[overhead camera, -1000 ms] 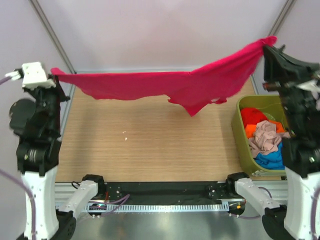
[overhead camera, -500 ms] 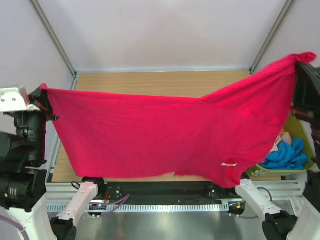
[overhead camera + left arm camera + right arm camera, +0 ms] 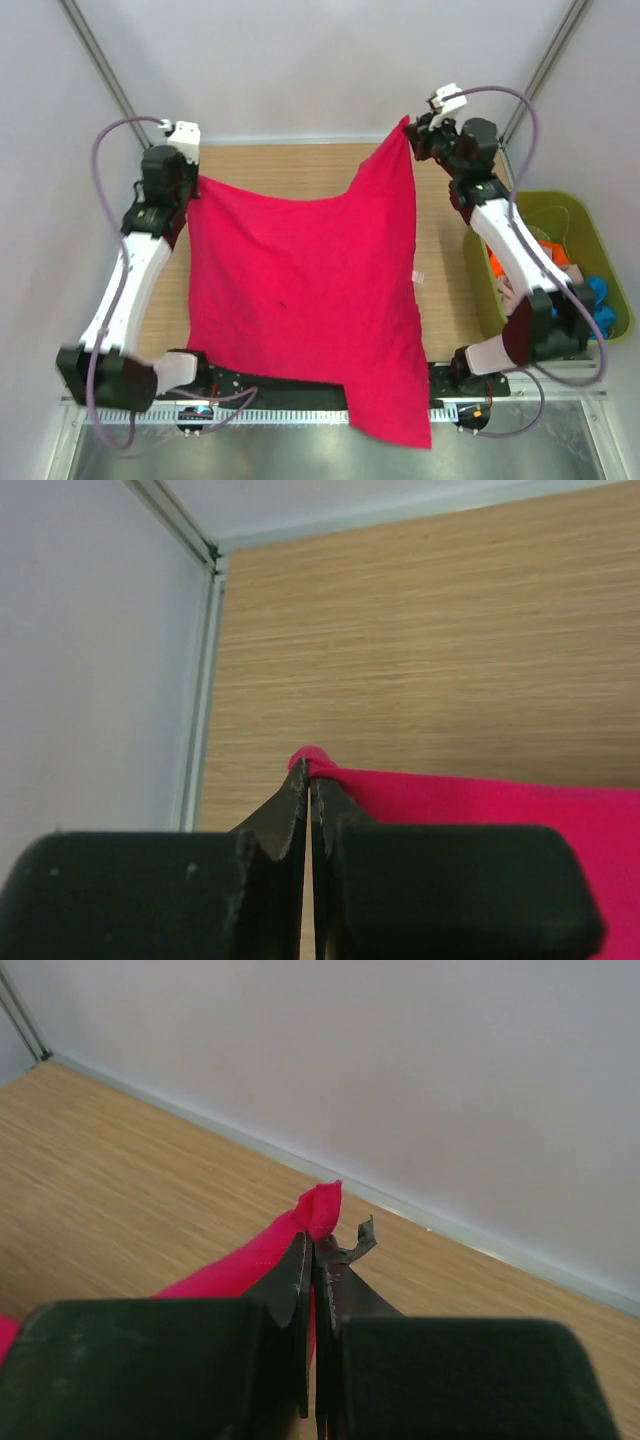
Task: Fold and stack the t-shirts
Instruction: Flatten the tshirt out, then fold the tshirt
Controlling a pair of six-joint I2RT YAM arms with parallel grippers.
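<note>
**Crimson shirt stretched between two pinching grippers**

The crimson t-shirt (image 3: 300, 300) hangs spread in the air above most of the wooden table (image 3: 300, 165), held at its two far corners; the left gripper (image 3: 192, 180) has the far-left corner and the right gripper (image 3: 408, 128) the far-right one. In the left wrist view the jaws are pressed together on a small fold of red cloth, which bulges just past the fingertips; the rest of the shirt runs off to the right of that gripper, with bare wood beyond it. In the right wrist view the jaws are likewise clamped on a bunched tip of the fabric, which pokes up above the fingertips; the cloth trails away down and to the left of them, near the back wall.

From the top view the far edge of the shirt sags between the two grips into a shallow dip; the right corner sits further back than the left, and the cloth rises to it in a narrow peak. The near part of the shirt swings in the air above the table's near edge, between the arm bases, with one corner hanging lowest at the near right; a small white label (image 3: 418, 277) shows at its right edge.

To the right of the table stands the olive-green tub (image 3: 610, 262), well apart from both grippers; an orange-red shirt (image 3: 497, 266) and a blue shirt (image 3: 603, 303) lie crumpled inside it, partly hidden behind the right arm.
</note>
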